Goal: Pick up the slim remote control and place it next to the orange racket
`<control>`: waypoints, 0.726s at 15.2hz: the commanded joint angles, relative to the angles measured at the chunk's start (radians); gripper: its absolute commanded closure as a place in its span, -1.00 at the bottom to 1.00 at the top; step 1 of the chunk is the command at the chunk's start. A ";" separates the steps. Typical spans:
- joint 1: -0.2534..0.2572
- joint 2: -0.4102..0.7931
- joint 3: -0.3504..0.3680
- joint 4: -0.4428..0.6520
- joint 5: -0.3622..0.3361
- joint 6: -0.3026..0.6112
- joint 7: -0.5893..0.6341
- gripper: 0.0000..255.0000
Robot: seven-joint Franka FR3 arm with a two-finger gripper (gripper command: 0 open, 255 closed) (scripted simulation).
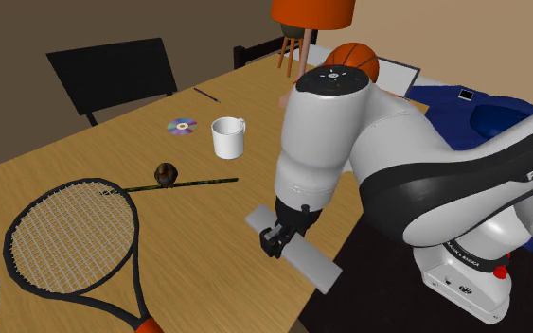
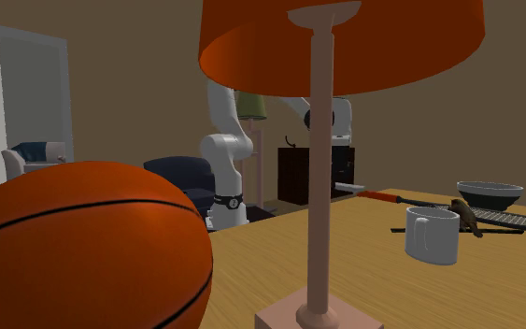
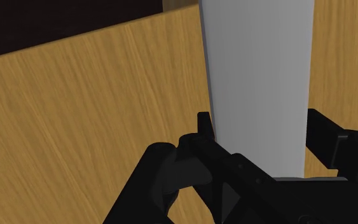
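Wooden table (image 1: 84,142), grey remote (image 1: 314,266) (slim, plain)

Grey remote (image 1: 315,266) clasped in hand (image 1: 275,240), racket (image 1: 27,274) flat

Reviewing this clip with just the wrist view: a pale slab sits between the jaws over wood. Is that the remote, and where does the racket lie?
Observer: Yes. In the shoulder view the jaws clasp the long grey remote near its middle, and one end reaches past the edge of the table.
Operator: And the racket?
Observer: The racket lies flat on the table toward the shoulder view's lower left. It has a black frame, with an orange grip at the bottom edge.
Operator: What else stands nearby?
Observer: A white mug stands upright farther back, higher in the shoulder view than both.
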 commanded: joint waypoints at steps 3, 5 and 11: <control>-0.007 0.047 0.010 -0.023 -0.025 0.067 0.018 1.00; -0.011 0.073 0.015 -0.031 -0.041 0.098 0.030 1.00; -0.023 0.160 0.023 -0.050 -0.108 0.193 0.079 1.00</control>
